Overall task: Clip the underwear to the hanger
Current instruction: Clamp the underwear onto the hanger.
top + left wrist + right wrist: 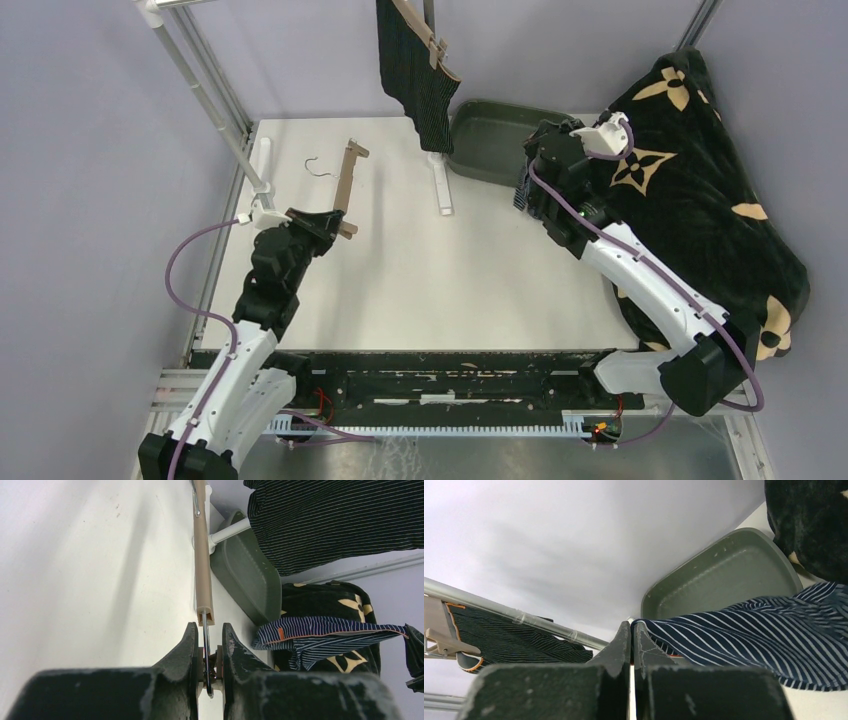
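A wooden hanger [349, 185] with a wire hook is held above the white table at the left. My left gripper [335, 226] is shut on the clip at its near end; in the left wrist view the jaws [207, 645] squeeze the clip below the bar [202, 555]. My right gripper [527, 190] is shut on the edge of the navy striped underwear [754, 640], held above the table beside the green tray; it also shows in the left wrist view [325, 632]. The black pinstriped underwear [415, 75] hangs clipped to another hanger on the rail at the back.
A green tray [495, 140] sits at the back centre. A big black blanket with tan flowers [700, 190] fills the right side. A metal rack frame [205, 85] stands at the back left, with a white post foot [441, 185] beside the tray.
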Robot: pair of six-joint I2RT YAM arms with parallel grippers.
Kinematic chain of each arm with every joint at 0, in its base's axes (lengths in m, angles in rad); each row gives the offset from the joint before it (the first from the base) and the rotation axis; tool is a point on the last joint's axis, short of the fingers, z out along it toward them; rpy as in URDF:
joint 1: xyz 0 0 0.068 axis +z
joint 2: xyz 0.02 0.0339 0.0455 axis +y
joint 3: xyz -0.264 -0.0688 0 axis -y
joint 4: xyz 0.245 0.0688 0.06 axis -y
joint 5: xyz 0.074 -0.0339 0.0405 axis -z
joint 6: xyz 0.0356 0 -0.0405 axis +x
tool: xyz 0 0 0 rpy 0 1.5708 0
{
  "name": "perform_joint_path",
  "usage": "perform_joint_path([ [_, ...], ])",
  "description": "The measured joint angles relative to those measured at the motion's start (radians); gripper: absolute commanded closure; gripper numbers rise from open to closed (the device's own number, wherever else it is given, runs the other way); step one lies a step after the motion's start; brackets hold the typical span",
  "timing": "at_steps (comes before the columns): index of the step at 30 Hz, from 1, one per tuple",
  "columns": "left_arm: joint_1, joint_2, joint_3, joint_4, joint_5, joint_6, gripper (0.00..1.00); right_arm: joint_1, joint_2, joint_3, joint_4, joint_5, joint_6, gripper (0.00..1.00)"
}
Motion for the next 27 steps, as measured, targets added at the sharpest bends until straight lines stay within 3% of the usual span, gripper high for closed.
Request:
perform_joint_path([
  [13,0.000,0.003,0.000,0.016,0.003,0.000,0.97,-0.006,0.031,-0.048,0.002,0.060,0.054,1.00],
  [22,0.000,0.046,-0.001,0.042,0.005,0.000,0.97,-0.112,0.213,0.154,0.017,0.072,0.053,1.00],
  [27,0.000,0.046,-0.003,0.045,0.004,0.000,0.97,-0.127,0.197,0.157,0.002,0.087,0.095,1.00],
])
